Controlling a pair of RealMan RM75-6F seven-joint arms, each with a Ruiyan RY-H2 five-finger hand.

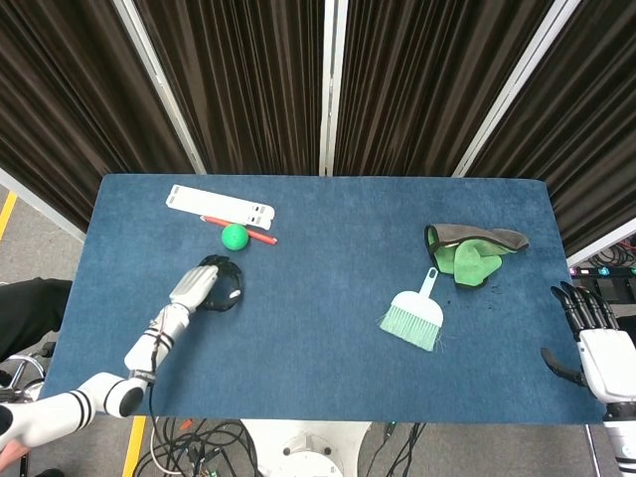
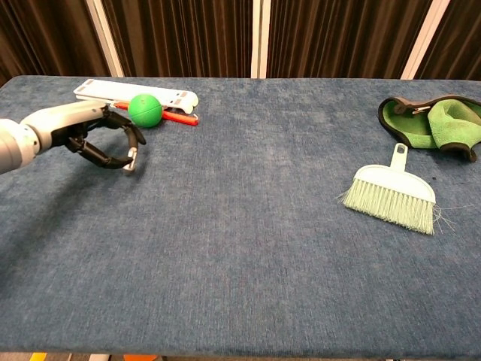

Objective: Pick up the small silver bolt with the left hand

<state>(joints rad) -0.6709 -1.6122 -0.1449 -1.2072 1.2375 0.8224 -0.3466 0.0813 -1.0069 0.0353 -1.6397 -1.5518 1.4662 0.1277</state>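
Observation:
My left hand (image 1: 209, 287) (image 2: 99, 140) hovers over the left part of the blue table (image 1: 328, 378), its fingers curled downward. The small silver bolt (image 2: 131, 160) shows at its fingertips in the chest view, pinched between the thumb and a finger just above the cloth. In the head view the bolt is just a small pale spot among the dark fingers. My right hand (image 1: 594, 338) hangs off the table's near right corner with its fingers apart, holding nothing.
A green ball (image 1: 234, 236) (image 2: 145, 109) lies just beyond the left hand, beside a red pen (image 1: 261, 238) and a white strip (image 1: 220, 206). A mint hand brush (image 1: 414, 313) (image 2: 392, 194) and a green cloth (image 1: 472, 253) sit on the right.

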